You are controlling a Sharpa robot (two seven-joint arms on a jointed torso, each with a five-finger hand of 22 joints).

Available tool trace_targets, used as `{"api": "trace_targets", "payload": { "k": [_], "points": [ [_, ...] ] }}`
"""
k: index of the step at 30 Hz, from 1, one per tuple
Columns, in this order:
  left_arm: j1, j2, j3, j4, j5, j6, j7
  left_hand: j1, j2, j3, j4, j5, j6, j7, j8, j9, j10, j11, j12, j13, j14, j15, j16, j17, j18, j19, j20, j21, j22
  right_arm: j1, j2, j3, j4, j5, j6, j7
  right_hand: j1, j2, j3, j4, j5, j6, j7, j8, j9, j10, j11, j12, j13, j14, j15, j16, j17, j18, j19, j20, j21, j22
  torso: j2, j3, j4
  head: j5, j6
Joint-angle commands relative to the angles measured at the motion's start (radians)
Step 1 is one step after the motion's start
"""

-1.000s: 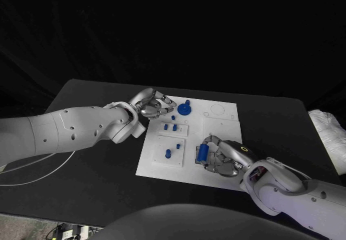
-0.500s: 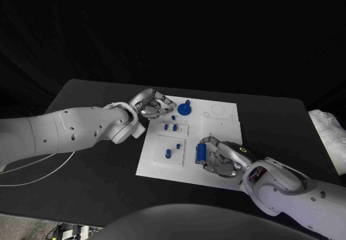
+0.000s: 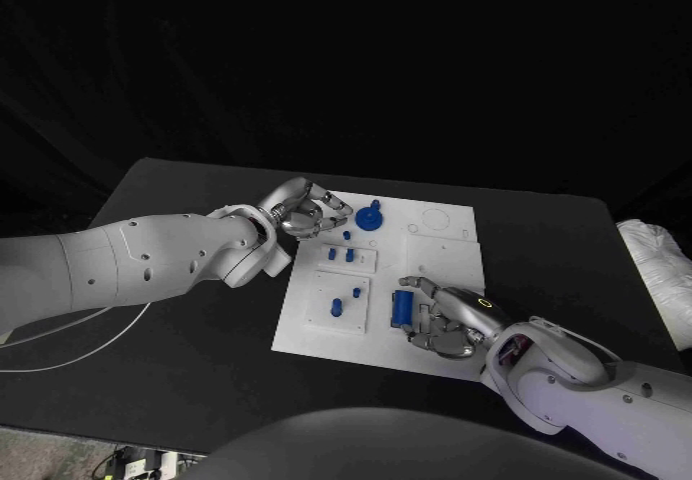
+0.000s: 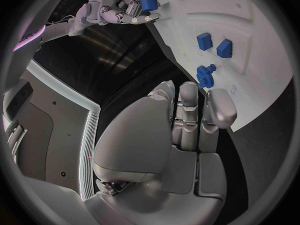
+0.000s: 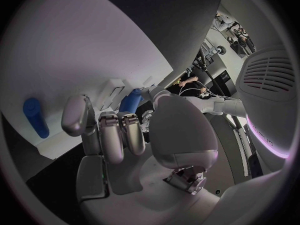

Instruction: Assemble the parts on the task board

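Note:
The white task board (image 3: 447, 245) lies in the middle of the black table. My right hand (image 3: 450, 322) is over the board's near right part and grips a blue cylinder (image 3: 404, 307), whose end shows between its fingers (image 5: 130, 101). My left hand (image 3: 303, 210) hovers at the board's far left corner with its fingers (image 4: 187, 115) curled in on nothing. A blue round knob (image 3: 371, 218) stands just beside the left hand. Two small blue blocks (image 3: 339, 255) sit in a raised plate. A blue peg (image 3: 346, 300) and a second small piece stand further toward me.
A white cloth (image 3: 656, 270) lies off the table's right side. A pale cable (image 3: 58, 340) runs along the table's left edge. The board's far right quarter (image 3: 433, 220) carries only round outlines.
My right hand has shifted slightly toward the board's near edge, taking the blue cylinder with it. The left hand has stayed where it was.

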Motion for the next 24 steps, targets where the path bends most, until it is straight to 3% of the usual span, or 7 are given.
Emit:
{"api": "trace_targets", "payload": {
  "k": [1,2,4,8,15,22,24],
  "points": [
    [-0.001,0.002,0.001,0.0,-0.001,0.015,0.003,-0.003,0.009,0.005,0.002,0.005,0.001,0.004,0.005,0.001,0.001,0.007,0.003,-0.002,-0.006,0.002,0.004,-0.001,0.006,-0.002,0.004,-0.006,0.14,-0.001,0.0,0.0,0.002,-0.001,0.021,0.01,-0.016,-0.002,-0.003,0.003,-0.048,-0.016,0.055,-0.04,-0.03,0.106,-0.002,0.004,0.263,0.106,0.0,0.003,0.263,0.019,-0.007,0.0,-0.006,0.137,0.0,-0.0001,-0.0003,-0.001,0.0],
    [-0.001,0.002,0.001,-0.001,-0.001,0.015,0.003,-0.003,0.009,0.005,0.002,0.005,0.001,0.004,0.005,0.001,0.001,0.007,0.003,-0.002,-0.006,0.002,0.004,-0.001,0.006,-0.002,0.004,-0.006,0.14,-0.002,0.0,0.0,0.002,-0.001,0.021,0.01,-0.019,-0.002,-0.006,0.003,-0.069,-0.025,0.053,-0.062,-0.043,0.106,-0.003,0.004,0.263,0.106,-0.001,0.003,0.263,0.019,-0.008,0.001,-0.007,0.136,0.0,0.0,-0.0005,-0.001,0.0],
    [-0.002,0.002,0.001,-0.001,-0.001,0.015,0.003,-0.003,0.009,0.005,0.002,0.005,0.001,0.004,0.005,0.001,0.001,0.007,0.003,-0.002,-0.006,0.002,0.004,-0.001,0.006,-0.002,0.004,-0.006,0.14,-0.002,0.0,0.0,0.002,-0.001,0.019,0.011,-0.03,0.002,-0.019,0.004,-0.157,-0.051,0.047,-0.117,-0.076,0.106,-0.007,0.004,0.263,0.106,-0.004,0.003,0.263,0.021,-0.01,-0.001,-0.011,0.135,0.0,0.0,0.0002,-0.002,0.0],
    [-0.003,0.002,0.001,-0.001,-0.001,0.015,0.003,-0.003,0.009,0.005,0.002,0.005,0.0,0.004,0.005,0.001,0.001,0.007,0.003,-0.002,-0.006,0.002,0.004,-0.001,0.006,-0.002,0.004,-0.006,0.14,-0.002,-0.001,0.0,0.002,-0.001,0.013,0.012,-0.049,0.015,-0.037,0.006,-0.216,-0.059,0.043,-0.15,-0.1,0.102,-0.01,0.002,0.26,0.106,-0.007,0.003,0.263,0.022,-0.012,-0.004,-0.016,0.134,0.0,-0.0002,0.0006,-0.002,0.0],
    [-0.003,0.002,0.001,-0.002,-0.001,0.015,0.004,-0.005,0.009,0.005,0.003,0.005,-0.001,0.004,0.005,0.001,0.001,0.008,0.003,-0.002,-0.006,0.003,0.005,-0.001,0.006,-0.001,0.005,-0.006,0.14,-0.002,-0.002,0.0,0.002,0.003,0.004,0.012,-0.05,0.036,-0.034,0.002,-0.214,-0.044,0.042,-0.142,-0.103,0.099,-0.013,-0.001,0.258,0.106,-0.01,0.003,0.263,0.022,-0.014,-0.006,-0.021,0.133,-0.001,-0.0002,0.0008,-0.001,0.0],
    [-0.005,0.003,0.001,-0.003,-0.001,0.017,0.004,-0.006,0.01,0.005,0.003,0.005,-0.001,0.004,0.004,0.001,0.001,0.008,0.003,-0.002,-0.006,0.004,0.005,0.0,0.006,-0.002,0.005,-0.007,0.14,-0.003,0.0,0.0,-0.002,0.002,0.017,0.012,0.035,0.032,-0.007,-0.052,-0.188,-0.007,0.046,-0.113,-0.104,0.099,-0.012,-0.001,0.257,0.106,-0.01,0.003,0.263,0.022,-0.011,-0.008,-0.021,0.133,-0.001,-0.0004,0.0008,0.0,0.0],
    [-0.005,0.003,0.001,-0.003,-0.001,0.017,0.004,-0.006,0.01,0.005,0.003,0.005,-0.001,0.004,0.004,0.001,0.001,0.008,0.003,-0.002,-0.006,0.004,0.005,0.0,0.006,-0.002,0.005,-0.007,0.14,-0.003,0.0,0.0,-0.002,0.001,0.021,0.012,0.058,0.03,0.004,-0.069,-0.163,0.018,0.048,-0.083,-0.096,0.098,-0.011,-0.001,0.257,0.106,-0.009,0.003,0.263,0.021,-0.011,-0.007,-0.022,0.133,0.0,-0.0001,0.0008,-0.001,0.0]
  ]
}}
